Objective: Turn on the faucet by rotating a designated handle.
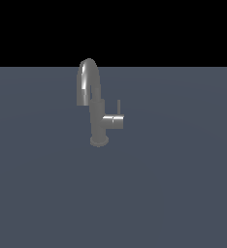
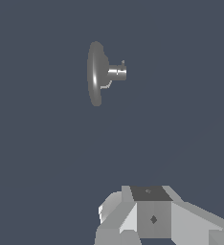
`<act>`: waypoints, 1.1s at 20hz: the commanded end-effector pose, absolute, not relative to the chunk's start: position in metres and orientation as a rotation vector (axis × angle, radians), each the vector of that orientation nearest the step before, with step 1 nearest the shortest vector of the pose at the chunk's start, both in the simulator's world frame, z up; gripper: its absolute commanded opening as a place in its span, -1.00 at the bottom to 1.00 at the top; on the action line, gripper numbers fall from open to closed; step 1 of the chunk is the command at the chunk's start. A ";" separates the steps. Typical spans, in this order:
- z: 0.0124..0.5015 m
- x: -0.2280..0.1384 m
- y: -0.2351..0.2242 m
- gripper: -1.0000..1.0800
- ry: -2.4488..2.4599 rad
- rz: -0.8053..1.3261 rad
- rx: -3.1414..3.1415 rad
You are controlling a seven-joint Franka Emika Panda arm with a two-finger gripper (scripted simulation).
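Observation:
The grey metallic faucet (image 1: 97,109) stands upright on the dark blue-grey floor, with its arched spout curving toward the exterior view's left. The handle (image 1: 119,107) is a thin pin that points straight up from a short stub on the side of the body toward the exterior view's right. The wrist view looks down on the faucet (image 2: 95,74) from above, and the handle (image 2: 119,71) shows there as the stub with the pin nearly end-on. Only light grey parts of my gripper (image 2: 152,210) show, far from the faucet and touching nothing. The arm is not in the exterior view.
The flat dark blue-grey floor (image 1: 173,184) stretches all around the faucet. A black background lies beyond its far edge.

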State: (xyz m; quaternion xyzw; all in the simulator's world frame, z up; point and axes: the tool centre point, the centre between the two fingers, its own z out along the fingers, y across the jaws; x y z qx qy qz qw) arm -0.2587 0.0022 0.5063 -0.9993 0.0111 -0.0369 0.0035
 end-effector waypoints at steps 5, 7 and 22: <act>0.506 -0.256 0.002 -1.00 0.043 -0.107 -3.127; 0.505 -0.254 0.002 -1.00 0.054 -0.097 -3.121; 0.491 -0.196 0.003 -1.00 0.268 0.117 -2.968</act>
